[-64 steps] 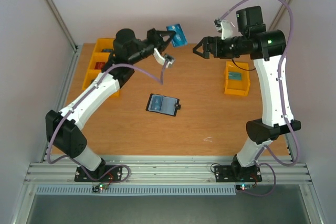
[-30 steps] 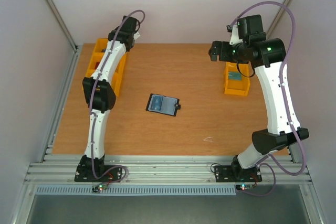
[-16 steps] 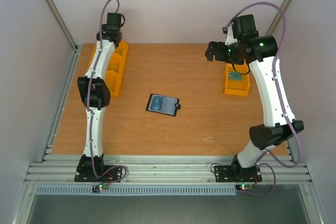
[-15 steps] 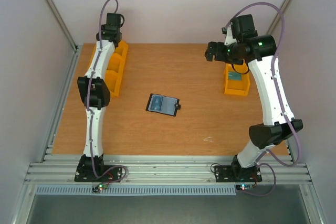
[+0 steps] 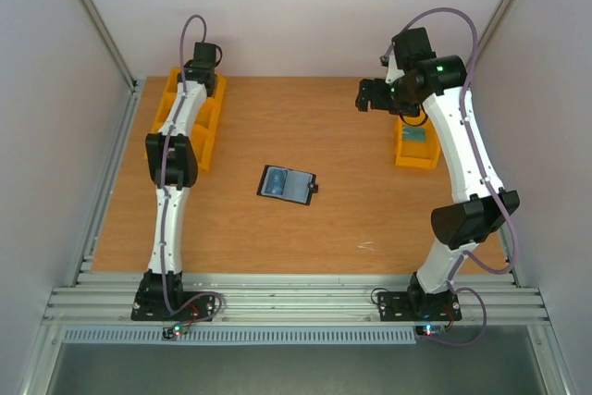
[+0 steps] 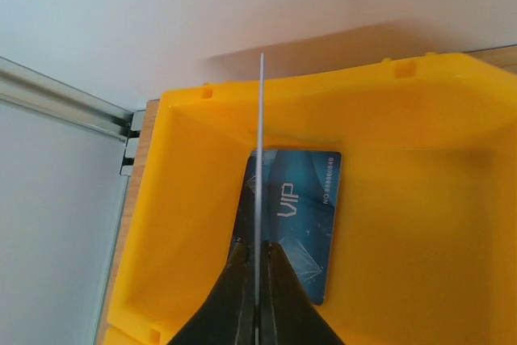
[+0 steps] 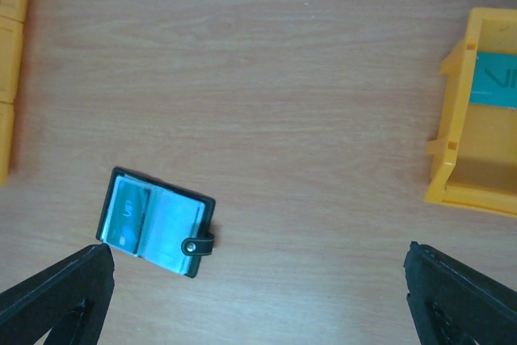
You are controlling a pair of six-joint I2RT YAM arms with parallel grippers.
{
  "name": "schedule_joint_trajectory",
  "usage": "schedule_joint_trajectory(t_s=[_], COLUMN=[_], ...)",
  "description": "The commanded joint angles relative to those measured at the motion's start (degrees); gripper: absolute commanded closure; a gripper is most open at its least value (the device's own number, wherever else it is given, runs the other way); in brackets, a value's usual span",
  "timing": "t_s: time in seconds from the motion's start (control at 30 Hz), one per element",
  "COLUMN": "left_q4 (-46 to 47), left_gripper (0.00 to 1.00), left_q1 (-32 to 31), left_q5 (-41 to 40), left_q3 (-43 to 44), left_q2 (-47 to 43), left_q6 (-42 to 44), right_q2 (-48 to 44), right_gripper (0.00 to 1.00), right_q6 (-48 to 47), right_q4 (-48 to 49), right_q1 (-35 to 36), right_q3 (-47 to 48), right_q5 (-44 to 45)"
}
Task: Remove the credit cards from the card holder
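The card holder (image 5: 287, 183) lies open mid-table, snap tab to the right. In the right wrist view the holder (image 7: 157, 222) shows a teal card (image 7: 126, 214) in its left panel. My left gripper (image 6: 260, 252) is shut on a credit card seen edge-on (image 6: 260, 143), held upright over the far-left yellow bin (image 6: 404, 224). A blue VIP card (image 6: 299, 208) lies flat in that bin. In the top view the left gripper (image 5: 200, 71) is above that bin. My right gripper (image 5: 367, 96) is open and empty, high over the table's back right; its fingers (image 7: 56, 296) show wide apart.
The row of yellow bins (image 5: 190, 127) runs along the left edge. A single yellow bin (image 5: 416, 142) at the right holds a teal card (image 7: 494, 78). Walls and metal rails close in the back and sides.
My left arm has swung from the back middle to the far-left bin, carrying the card. My right gripper has drifted slightly right. The card holder has not moved.
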Motion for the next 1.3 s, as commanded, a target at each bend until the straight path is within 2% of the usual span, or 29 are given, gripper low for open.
schedule_joint_trajectory(t_s=[0.0, 0.4, 0.5, 0.63, 0.7, 0.87, 1.27], left_q4=[4.89, 4.95, 6.30, 7.19, 7.44, 8.20, 6.37], left_gripper=[0.99, 0.98, 0.92, 0.89, 0.85, 0.67, 0.37], left_q1=[1.11, 1.11, 1.11, 1.06, 1.10, 1.11, 1.12], left_q5=[-0.69, -4.36, -3.85, -3.77, -3.53, -2.53, 5.36], left_q3=[2.23, 2.25, 2.23, 2.23, 2.23, 2.36, 1.10], left_q2=[1.57, 5.10, 5.50, 5.91, 6.00, 5.79, -0.84], left_q6=[-2.38, -2.09, -1.80, -1.31, -1.30, -1.52, -4.73], right_q2=[0.60, 0.96, 0.88, 0.88, 0.88, 0.97, 0.41], right_gripper=[0.02, 0.01, 0.01, 0.02, 0.01, 0.01, 0.01], right_q6=[-0.87, -0.82, -0.91, -0.91, -0.91, -1.00, -0.91], right_q4=[-2.10, -2.41, -2.60, -2.77, -2.80, -2.65, -2.58], right_q1=[-0.27, -0.27, -0.27, -0.27, -0.27, -0.27, -0.27], right_q3=[1.56, 1.48, 1.46, 1.40, 1.46, 1.55, 1.56], right_q5=[0.63, 0.24, 0.35, 0.30, 0.28, 0.06, -1.13])
